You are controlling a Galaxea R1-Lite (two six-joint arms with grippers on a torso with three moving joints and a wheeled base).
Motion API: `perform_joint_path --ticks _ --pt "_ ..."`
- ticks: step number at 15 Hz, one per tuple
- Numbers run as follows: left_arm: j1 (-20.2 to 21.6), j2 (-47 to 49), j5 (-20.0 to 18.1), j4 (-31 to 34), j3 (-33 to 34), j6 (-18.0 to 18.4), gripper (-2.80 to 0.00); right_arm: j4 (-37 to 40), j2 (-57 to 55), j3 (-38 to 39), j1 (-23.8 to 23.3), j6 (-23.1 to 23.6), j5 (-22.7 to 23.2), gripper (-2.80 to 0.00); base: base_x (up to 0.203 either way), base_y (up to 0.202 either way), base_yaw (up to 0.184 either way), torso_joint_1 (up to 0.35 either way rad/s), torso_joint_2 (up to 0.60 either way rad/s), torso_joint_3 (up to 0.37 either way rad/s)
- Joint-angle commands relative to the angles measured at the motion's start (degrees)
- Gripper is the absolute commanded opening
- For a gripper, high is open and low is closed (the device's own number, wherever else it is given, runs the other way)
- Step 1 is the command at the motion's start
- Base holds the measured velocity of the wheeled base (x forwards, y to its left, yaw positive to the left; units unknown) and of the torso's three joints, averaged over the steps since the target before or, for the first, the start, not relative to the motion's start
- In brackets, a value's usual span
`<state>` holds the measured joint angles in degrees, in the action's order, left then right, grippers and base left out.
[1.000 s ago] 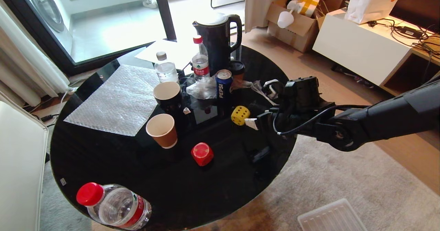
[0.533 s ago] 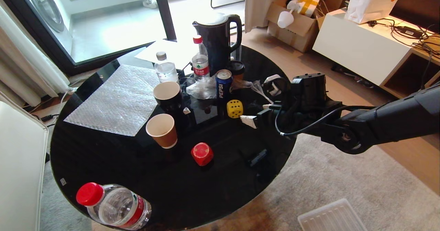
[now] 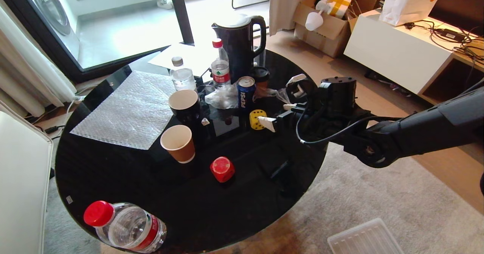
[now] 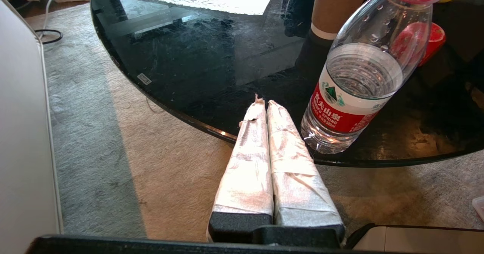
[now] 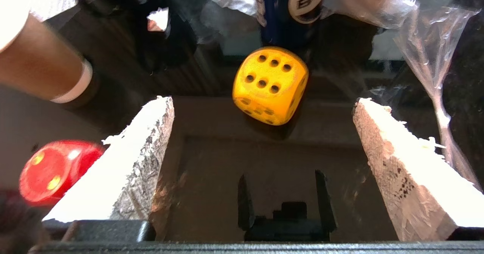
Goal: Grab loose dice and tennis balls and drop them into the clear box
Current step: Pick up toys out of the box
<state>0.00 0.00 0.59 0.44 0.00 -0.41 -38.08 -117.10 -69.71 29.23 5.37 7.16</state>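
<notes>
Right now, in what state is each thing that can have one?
Right tool: open, empty, facing the yellow die.
Left tool: shut, empty, off the table.
Yellow die: loose on the table.
Red die: loose on the table.
Near water bottle: capped, upright.
Brown paper cup: upright, open.

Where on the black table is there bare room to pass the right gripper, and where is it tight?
Bare glass lies between the red die, the brown paper cup and the near bottle, and right of the red die toward the table edge. It is crowded behind the yellow die: Pepsi can, plastic wrap, kettle. The open right gripper faces that die.
</notes>
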Motion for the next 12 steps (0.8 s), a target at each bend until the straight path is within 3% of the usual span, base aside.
perform_joint_path --ticks 1,12 --pt "0.0 0.0 0.0 0.0 0.1 0.0 -2.80 -0.2 -0.3 0.5 0.2 0.0 -0.3 0.00 0.000 0.000 0.000 0.000 0.00 0.000" --pt "0.0 0.0 0.0 0.0 0.0 0.0 -2.80 -2.0 -3.0 -1.3 0.5 0.7 -0.8 0.00 0.000 0.000 0.000 0.000 0.00 0.000"
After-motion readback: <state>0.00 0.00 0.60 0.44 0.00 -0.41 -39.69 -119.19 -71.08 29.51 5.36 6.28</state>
